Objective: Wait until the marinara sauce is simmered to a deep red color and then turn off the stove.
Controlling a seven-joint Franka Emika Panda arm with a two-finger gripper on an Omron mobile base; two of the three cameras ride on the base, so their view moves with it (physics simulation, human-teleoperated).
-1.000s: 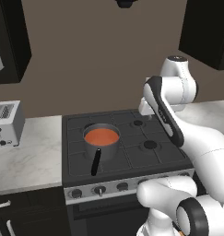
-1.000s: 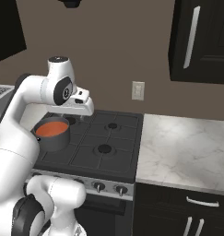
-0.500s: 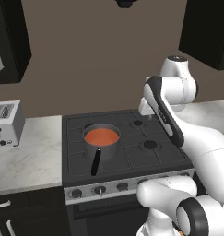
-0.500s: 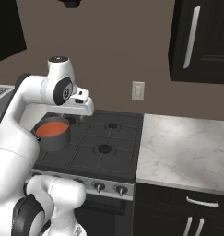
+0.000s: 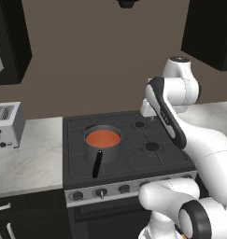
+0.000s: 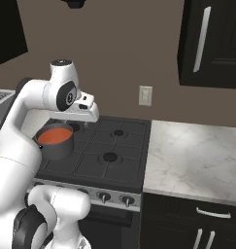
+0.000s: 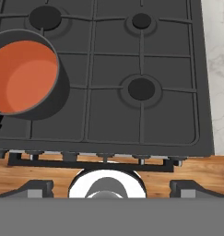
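The marinara sauce [image 5: 102, 138] is a flat orange-red disc in a small grey saucepan [image 5: 103, 150] whose black handle [image 5: 97, 164] points toward the front. The pan stands on the front left burner of the black stove [image 5: 147, 161], which has a row of round knobs [image 5: 101, 192] on its silver front panel. In the hand view the sauce [image 7: 23, 76] lies at the upper left. My gripper [image 7: 109, 188] is open, its dark fingertips [image 7: 37, 186] wide apart with nothing between them. It hangs above the stove [image 6: 109, 170], to the right of the saucepan [image 6: 56, 146] and apart from it.
A silver toaster [image 5: 5, 123] stands on the marble counter left of the stove. More marble counter [image 6: 192, 160] runs to the right, with dark drawers below and a dark wall cabinet [image 6: 211, 44] above. A wall outlet [image 6: 145, 95] sits behind the stove.
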